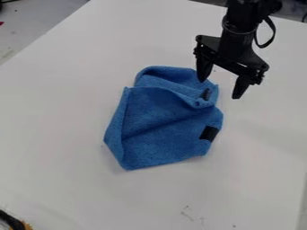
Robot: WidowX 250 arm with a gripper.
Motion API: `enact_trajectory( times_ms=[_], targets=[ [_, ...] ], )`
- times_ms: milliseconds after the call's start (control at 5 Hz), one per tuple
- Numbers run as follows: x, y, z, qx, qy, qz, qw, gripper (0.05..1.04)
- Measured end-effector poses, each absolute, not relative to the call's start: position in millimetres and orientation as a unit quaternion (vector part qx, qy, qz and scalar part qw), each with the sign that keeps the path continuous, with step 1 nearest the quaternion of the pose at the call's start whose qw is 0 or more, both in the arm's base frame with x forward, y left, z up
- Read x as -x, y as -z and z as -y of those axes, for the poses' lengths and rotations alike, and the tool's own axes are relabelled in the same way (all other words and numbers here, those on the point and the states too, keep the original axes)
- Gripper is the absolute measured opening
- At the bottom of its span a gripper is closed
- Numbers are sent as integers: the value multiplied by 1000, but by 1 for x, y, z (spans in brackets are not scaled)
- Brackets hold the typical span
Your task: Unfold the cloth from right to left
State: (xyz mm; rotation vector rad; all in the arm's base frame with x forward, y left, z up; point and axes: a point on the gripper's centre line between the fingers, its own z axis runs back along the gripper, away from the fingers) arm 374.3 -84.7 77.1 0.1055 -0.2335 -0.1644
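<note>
- My gripper [220, 89] hangs at the cloth's upper right, its two fingers [204, 71] spread wide with nothing between them. In the view, one tip overlaps the cloth's upper right edge and the other lies just beyond it. I cannot tell how high they are or whether I touch the fabric.
- The blue cloth [159, 128] lies in the middle of the table [66, 117], bunched and doubled over itself, with a folded flap [171, 76] at its top and a narrow turned strip along its left side.
- A black label [209, 133] sits at its right edge, and a smaller dark patch [206, 94] shows near the raised fold beneath me. I judge that fold to be my likeliest hold, which would explain waiting on this side with a wide grip.
- The unfolding looks undone to me. Next I would lower, pinch only the top layer and draw it leftward; catching both layers would drag the whole cloth instead.
- For that pull, the white surface stretches well past the cloth's left side before the table's slanting edge. The far edge runs behind my arm [239, 27], and there is more surface on the near side.
</note>
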Motion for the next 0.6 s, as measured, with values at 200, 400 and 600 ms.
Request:
enact_trajectory(
  times_ms=[200, 400, 600],
  targets=[
    [-372, -63, 85, -53, 84, 97, 990, 1000],
    [-380, -57, 82, -43, 87, 83, 992, 1000],
    [-398, -54, 76, -63, 65, 65, 994, 1000]
  ],
)
